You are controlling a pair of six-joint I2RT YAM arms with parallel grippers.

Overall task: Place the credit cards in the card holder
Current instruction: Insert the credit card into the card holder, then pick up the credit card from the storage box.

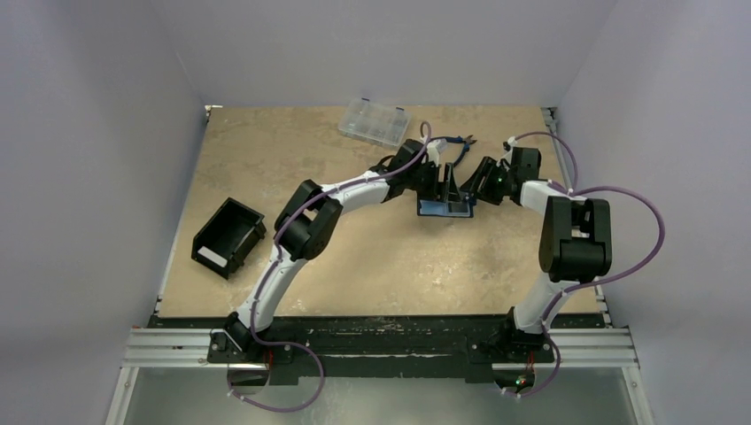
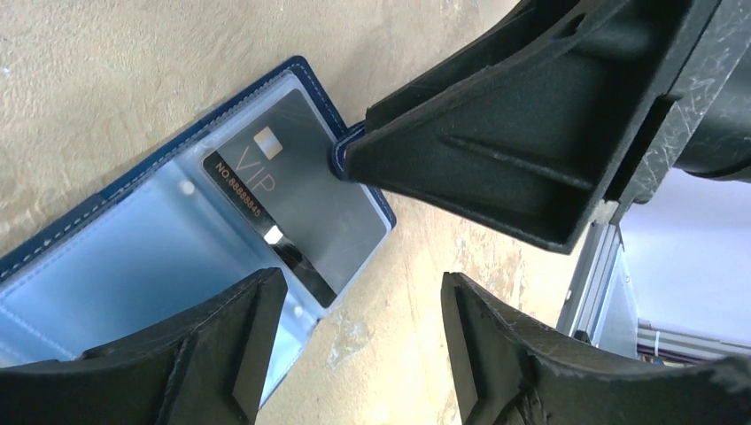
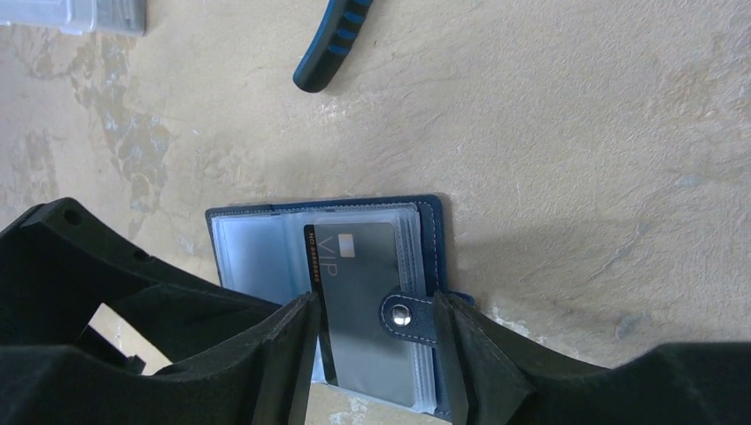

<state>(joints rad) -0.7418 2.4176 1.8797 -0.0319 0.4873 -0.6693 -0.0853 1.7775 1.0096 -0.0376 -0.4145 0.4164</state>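
The dark card, likely light, stiff and slick, lies face-up in the open holder on the surface, best pushed by its bare edge, with the left pincer released above and the right pincer spread astride the snap tab.

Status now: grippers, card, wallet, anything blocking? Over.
Left gripper open above wallet. Right gripper open, astride snap tab. One card on open wallet. Pliers nearby, not blocking.
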